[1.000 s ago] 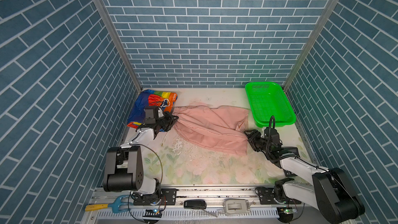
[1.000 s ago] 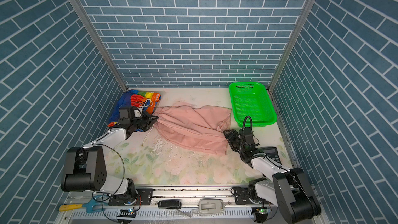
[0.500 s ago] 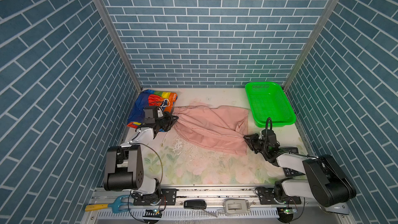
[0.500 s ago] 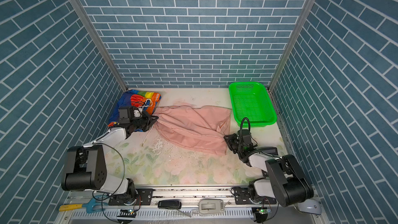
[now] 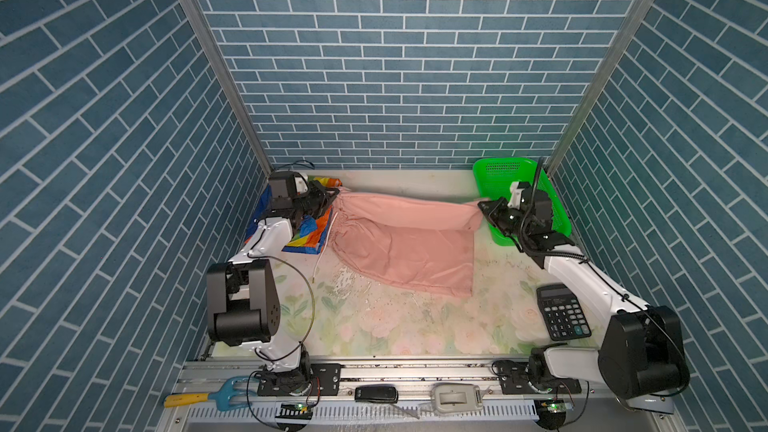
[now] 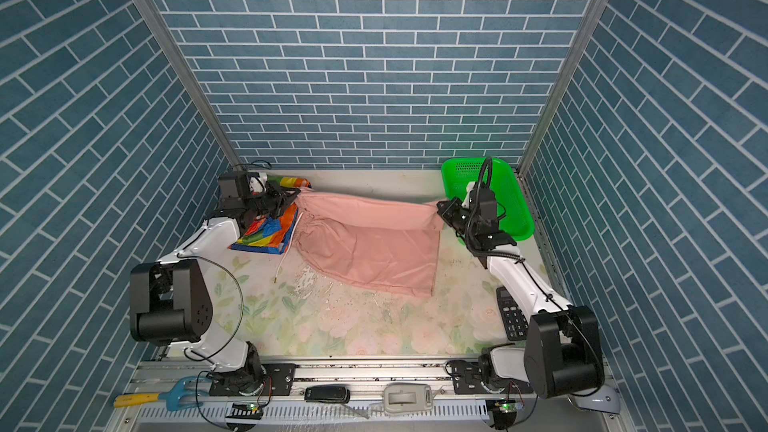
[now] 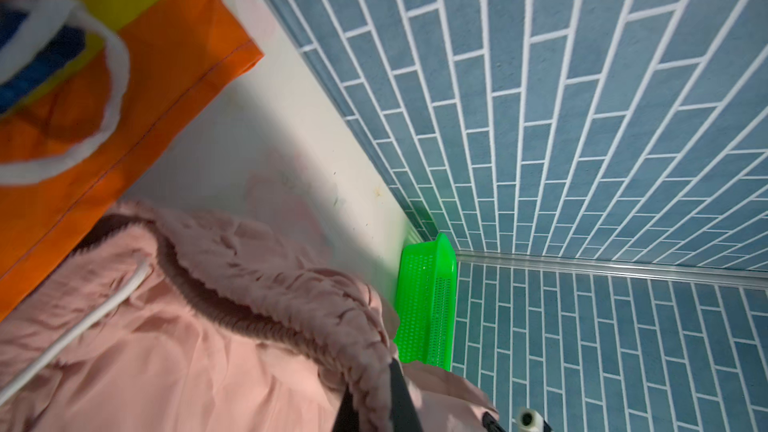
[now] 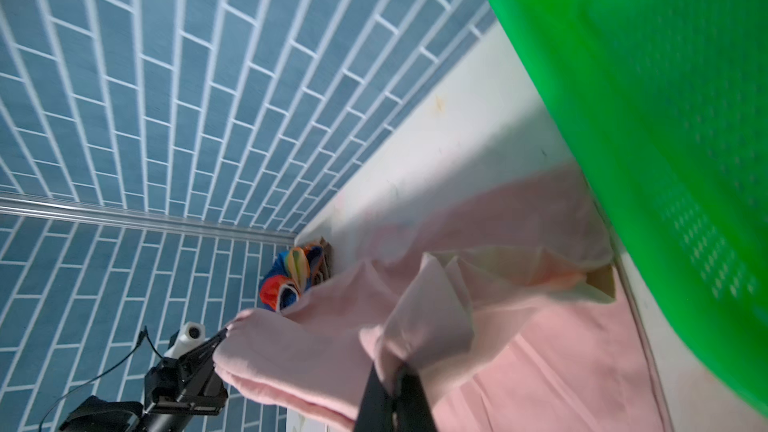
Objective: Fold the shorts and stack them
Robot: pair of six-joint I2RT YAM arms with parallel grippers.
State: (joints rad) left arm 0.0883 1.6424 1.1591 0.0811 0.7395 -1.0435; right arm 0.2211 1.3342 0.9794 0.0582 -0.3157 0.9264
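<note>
The dusty pink shorts hang stretched between my two grippers, the lower part draped on the table. My left gripper is shut on the gathered waistband, seen close in the left wrist view. Beside the basket, my right gripper is shut on a leg hem. The folded rainbow-striped shorts lie at the back left, under the left gripper. A white drawstring dangles from the waistband.
A green mesh basket stands at the back right, right behind my right gripper. A black calculator lies near the right arm's base. Brick-pattern walls close in on three sides.
My right gripper has shut on the pink shorts' leg hem and lifted it up and back toward the basket. The left gripper rose a little, and the cloth is now pulled out between them.
</note>
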